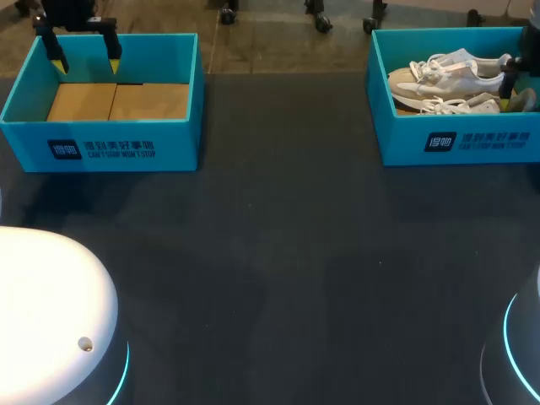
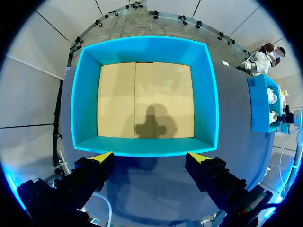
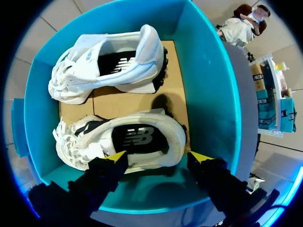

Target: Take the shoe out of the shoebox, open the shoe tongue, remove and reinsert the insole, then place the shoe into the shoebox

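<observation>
The right fingers point(image 3: 106, 170) are standing wide apart and are holding nothing. They are hanging over the near shoe point(image 3: 137, 137), which is lying inside the right shoebox point(image 3: 210, 94) with its collar opening facing up. The far shoe point(image 3: 109, 61) is lying beside it, a strip of cardboard floor between the two. The left fingers point(image 2: 97, 168) are likewise spread and empty, hovering at the near wall of the left shoebox point(image 2: 147, 49), which is holding only its cardboard floor.

Hazards from this position:
- The near shoe is lying close against the near box wall. A finger descending on that side is likely to be striking the rim or wedging between wall and shoe.
- The laces are lying loose at the toe end. A lift may be dragging them over the wall.
- A tight fit may be lifting the light box along with the shoe.

Clearance: inside the box, free room is showing mainly at the heel end. The desk point(image 1: 278, 253) between the two boxes is offering broad working room. Both boxes are standing near the far desk edge.
</observation>
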### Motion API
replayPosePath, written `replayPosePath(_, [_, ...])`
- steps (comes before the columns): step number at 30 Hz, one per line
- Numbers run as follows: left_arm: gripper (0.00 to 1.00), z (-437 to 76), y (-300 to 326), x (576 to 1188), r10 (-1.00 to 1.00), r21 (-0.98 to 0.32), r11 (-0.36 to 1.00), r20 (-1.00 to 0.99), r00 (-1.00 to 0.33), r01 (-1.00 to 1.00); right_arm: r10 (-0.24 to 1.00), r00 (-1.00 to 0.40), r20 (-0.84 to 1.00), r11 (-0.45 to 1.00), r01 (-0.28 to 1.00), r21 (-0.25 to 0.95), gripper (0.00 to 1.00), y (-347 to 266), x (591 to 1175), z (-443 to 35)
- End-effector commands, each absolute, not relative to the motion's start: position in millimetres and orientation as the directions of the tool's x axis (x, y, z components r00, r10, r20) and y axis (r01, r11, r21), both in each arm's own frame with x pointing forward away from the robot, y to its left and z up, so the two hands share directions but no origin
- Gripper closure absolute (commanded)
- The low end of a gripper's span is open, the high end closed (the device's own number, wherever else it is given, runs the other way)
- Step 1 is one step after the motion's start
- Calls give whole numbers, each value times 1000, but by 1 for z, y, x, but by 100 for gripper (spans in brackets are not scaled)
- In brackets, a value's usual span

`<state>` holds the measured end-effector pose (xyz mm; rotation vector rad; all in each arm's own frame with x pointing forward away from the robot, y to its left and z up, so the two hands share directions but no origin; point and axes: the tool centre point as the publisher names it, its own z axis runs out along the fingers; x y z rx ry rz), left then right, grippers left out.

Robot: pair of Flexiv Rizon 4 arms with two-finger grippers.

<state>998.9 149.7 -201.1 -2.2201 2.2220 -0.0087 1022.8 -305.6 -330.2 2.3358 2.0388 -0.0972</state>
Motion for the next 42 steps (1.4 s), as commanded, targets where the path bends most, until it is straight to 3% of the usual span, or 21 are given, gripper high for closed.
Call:
replayPosePath(1, [0,-201,150,999,-1000,-3,0,2,0,-1000,987,131,-90,-132,991,-13,9,-306,1021,-325])
replayPosePath(7, [0,-201,150,999,-1000,-3,0,2,0,-1000,989,117,-87,-119,993,-15,7,-311,1025,-328])
replayPosePath(14, [0,-201,150,999,-1000,-3,0,2,0,-1000,997,8,-80,-10,1000,-23,19,-313,1036,-337])
replayPosePath(19, [0,-201,150,999,-1000,-3,0,2,0,-1000,995,-22,-96,20,1000,-23,16,-313,1039,-339])
replayPosePath(25, [0,-201,150,999,-1000,-3,0,2,0,-1000,996,-27,-90,24,999,-34,3,-317,1038,-347])
replayPosePath(34, [0,-201,150,999,-1000,-3,0,2,0,-1000,997,-44,-63,42,998,-35,14,-322,1039,-357])
replayPosePath(36, [0,-201,150,999,-1000,-3,0,2,0,-1000,997,-47,-62,45,998,-37,25,-322,1039,-358])
replayPosePath(42, [0,-201,150,999,-1000,-3,0,2,0,-1000,996,-64,-59,61,997,-55,33,-321,1037,-363])
